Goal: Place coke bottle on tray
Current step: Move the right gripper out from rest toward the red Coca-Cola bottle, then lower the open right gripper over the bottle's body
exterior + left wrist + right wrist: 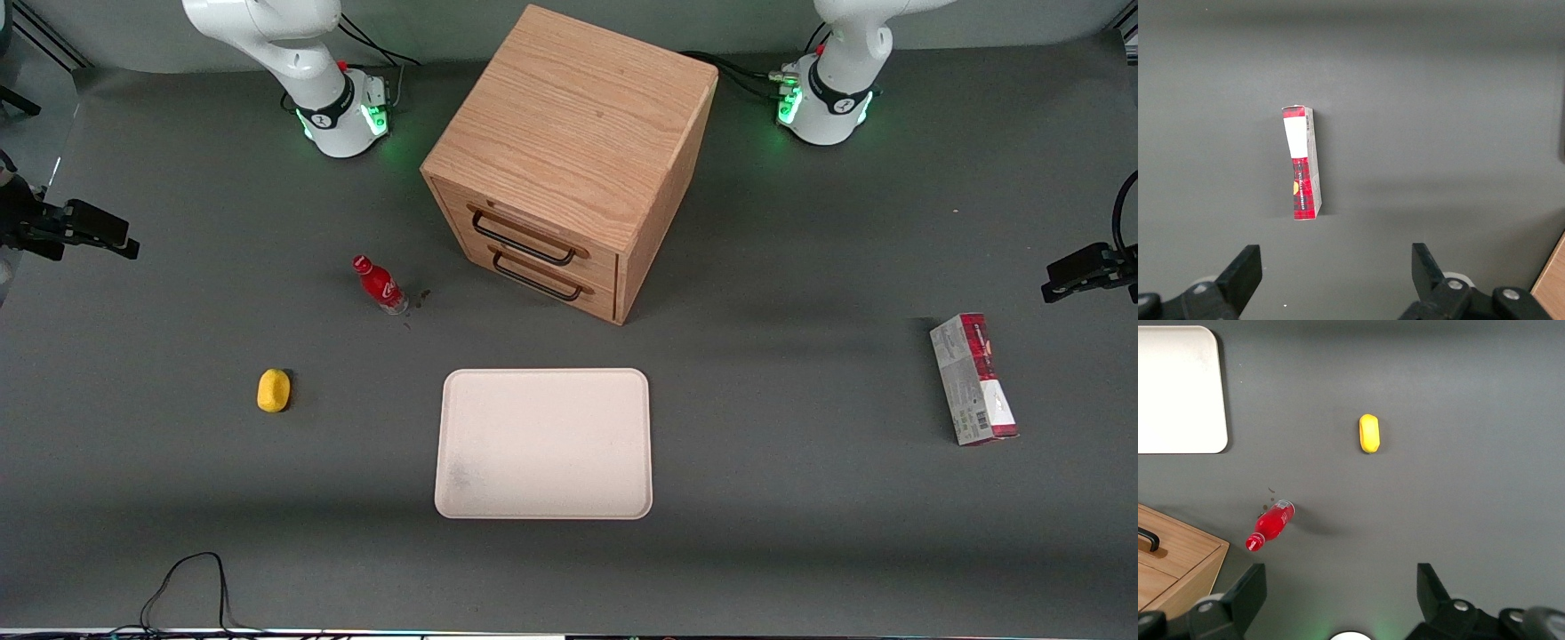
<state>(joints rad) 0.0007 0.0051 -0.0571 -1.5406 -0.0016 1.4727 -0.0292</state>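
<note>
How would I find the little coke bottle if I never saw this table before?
Start at the big wooden cabinet and look just off its drawer fronts, toward the working arm's end of the table: the coke bottle stands there, farther from the camera than the tray. It is red with a red cap; the nearby lump is yellow. The open gripper hangs high above.

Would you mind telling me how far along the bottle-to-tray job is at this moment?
Nothing looks done yet: the small red coke bottle stands on the grey table in front of the wooden two-drawer cabinet, apart from the bare cream rectangular tray. The gripper is open, high above the table, holding nothing. Reaching, grasping, carrying and setting down all remain.
</note>
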